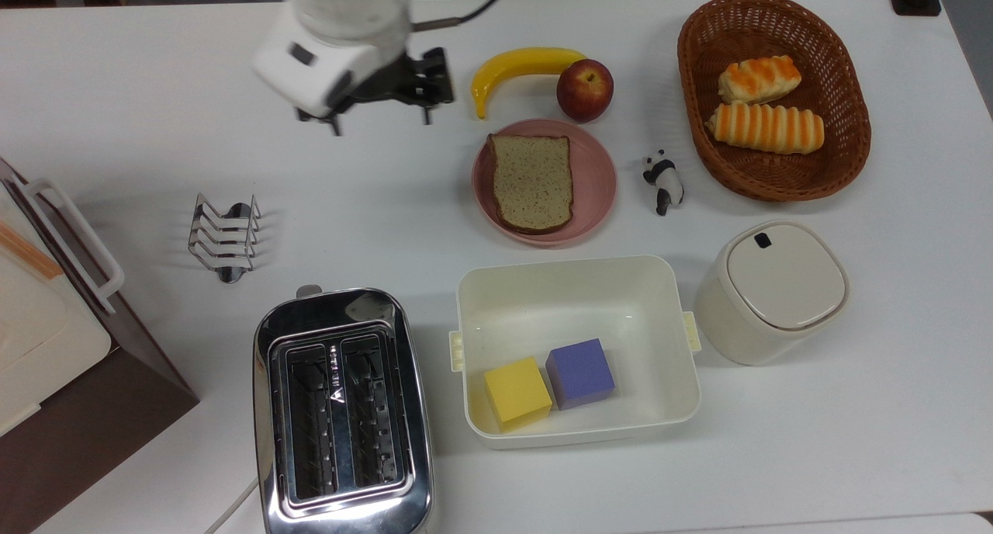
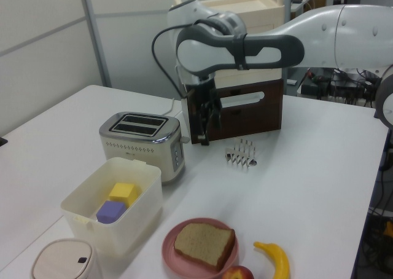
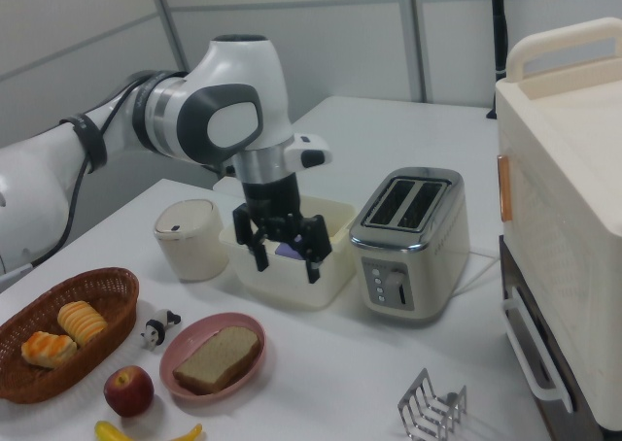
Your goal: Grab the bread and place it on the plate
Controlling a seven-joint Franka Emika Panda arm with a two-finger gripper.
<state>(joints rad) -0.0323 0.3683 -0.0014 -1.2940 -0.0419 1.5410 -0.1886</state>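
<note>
The white table (image 1: 116, 91) carries all items. On it, at the top view's lower left, stands a chrome two-slot toaster (image 1: 341, 410). To the top view's right of the toaster sits a white rectangular tub (image 1: 578, 286) holding a yellow cube (image 1: 517, 392) and a purple cube (image 1: 580, 372), side by side. An oval brown wicker basket (image 1: 845, 84) at the top view's upper right holds two orange-striped rolls (image 1: 764, 126).

The round pink plate (image 1: 599, 178) lies between the tub and a yellow banana (image 1: 520, 64). The flat brown bread slice (image 1: 532, 182) lies flat on the plate, one corner reaching over its rim. A red apple (image 1: 584, 90) sits just beside the plate's far edge.

The tool (image 3: 285, 254) hangs above the table, well apart from the plate toward the top view's left, fingers spread and released, gripping nothing. In the right view its black fingers (image 3: 313, 263) point downward in front of the tub.
</note>
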